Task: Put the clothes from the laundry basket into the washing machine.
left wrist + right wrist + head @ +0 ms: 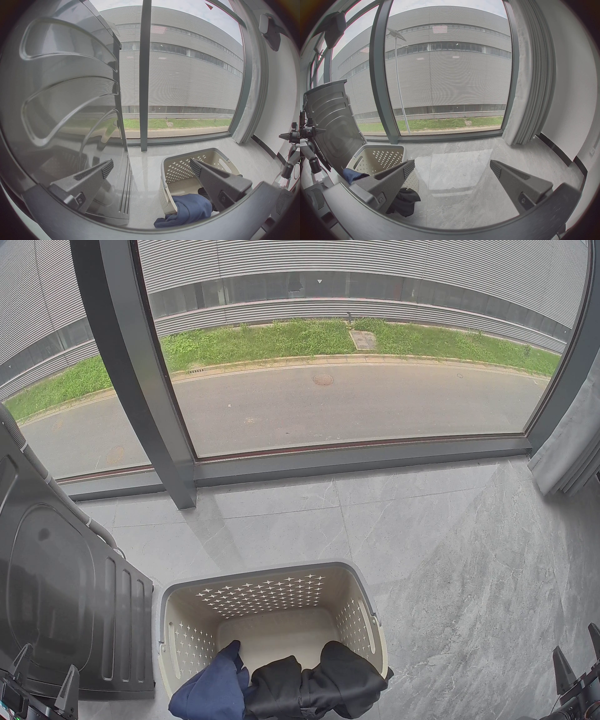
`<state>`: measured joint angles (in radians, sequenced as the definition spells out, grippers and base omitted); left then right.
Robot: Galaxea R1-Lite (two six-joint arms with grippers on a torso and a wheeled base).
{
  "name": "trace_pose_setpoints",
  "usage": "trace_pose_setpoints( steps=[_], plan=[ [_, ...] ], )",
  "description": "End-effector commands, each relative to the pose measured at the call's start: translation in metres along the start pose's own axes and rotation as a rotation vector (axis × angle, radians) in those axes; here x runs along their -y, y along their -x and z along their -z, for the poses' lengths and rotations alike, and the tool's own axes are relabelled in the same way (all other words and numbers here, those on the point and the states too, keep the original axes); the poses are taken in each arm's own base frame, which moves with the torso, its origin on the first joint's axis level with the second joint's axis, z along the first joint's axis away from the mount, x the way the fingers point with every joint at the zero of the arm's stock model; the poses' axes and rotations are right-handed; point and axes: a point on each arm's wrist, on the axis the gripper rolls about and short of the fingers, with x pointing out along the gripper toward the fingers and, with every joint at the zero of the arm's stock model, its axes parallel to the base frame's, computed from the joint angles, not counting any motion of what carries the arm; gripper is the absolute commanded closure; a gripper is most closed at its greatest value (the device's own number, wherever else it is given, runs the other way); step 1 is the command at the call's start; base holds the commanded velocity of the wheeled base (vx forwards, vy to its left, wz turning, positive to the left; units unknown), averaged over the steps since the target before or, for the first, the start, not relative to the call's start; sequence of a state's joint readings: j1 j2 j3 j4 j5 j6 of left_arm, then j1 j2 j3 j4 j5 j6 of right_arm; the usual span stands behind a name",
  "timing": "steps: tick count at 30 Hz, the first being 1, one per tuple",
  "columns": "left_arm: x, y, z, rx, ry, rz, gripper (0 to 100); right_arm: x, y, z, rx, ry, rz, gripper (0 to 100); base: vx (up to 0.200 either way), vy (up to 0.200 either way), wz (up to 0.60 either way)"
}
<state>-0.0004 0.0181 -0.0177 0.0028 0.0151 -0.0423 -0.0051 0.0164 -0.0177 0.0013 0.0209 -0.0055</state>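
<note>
Left gripper (47, 671) at 7 o'clock and right gripper (575, 652) at 5 o'clock are held spread and empty, both partly cut off. A navy garment (212, 690) and a black garment (319, 684) are draped over the laundry basket (256, 574) rim at 6 o'clock, their lower ends cropped.

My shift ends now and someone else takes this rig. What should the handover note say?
Left gripper: open, empty, low beside the washing machine.
Right gripper: open, empty, above the floor right of the laundry basket.
Clothes: a navy garment and a black garment hang over the basket's near rim, side by side.
Done: nothing visibly loaded.
Left: grasp both garments and put them into the machine, which stands left of the basket; its door is hidden from here.
</note>
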Motion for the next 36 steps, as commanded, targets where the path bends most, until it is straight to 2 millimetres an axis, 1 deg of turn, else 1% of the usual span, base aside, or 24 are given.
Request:
trace_pose_setpoints(
  steps=[1,5,12,20,36],
  plan=[
    [-0.0002,-0.0002,0.0043,-0.003,0.001,-0.001,0,0.0,-0.0003,0.0048,-0.005,0.001,-0.001,0,0.2,0.0,0.0],
    [-0.0002,-0.0002,0.0043,-0.003,0.001,-0.001,0,0.0,-0.0004,0.0052,-0.006,0.0,-0.001,0,0.2,0.0,0.0],
    [-0.0002,-0.0002,0.0043,-0.003,0.001,-0.001,0,0.0,-0.0004,0.005,-0.005,0.001,-0.001,0,0.0,0.0,0.0],
    [-0.0002,-0.0002,0.0043,-0.003,0.001,-0.001,0,0.0,-0.0004,0.0052,-0.006,0.0,-0.001,0,0.2,0.0,0.0],
    [-0.0002,-0.0002,0.0043,-0.003,0.001,-0.001,0,0.0,-0.0003,0.0048,-0.005,0.001,-0.001,0,0.0,0.0,0.0]
  ],
)
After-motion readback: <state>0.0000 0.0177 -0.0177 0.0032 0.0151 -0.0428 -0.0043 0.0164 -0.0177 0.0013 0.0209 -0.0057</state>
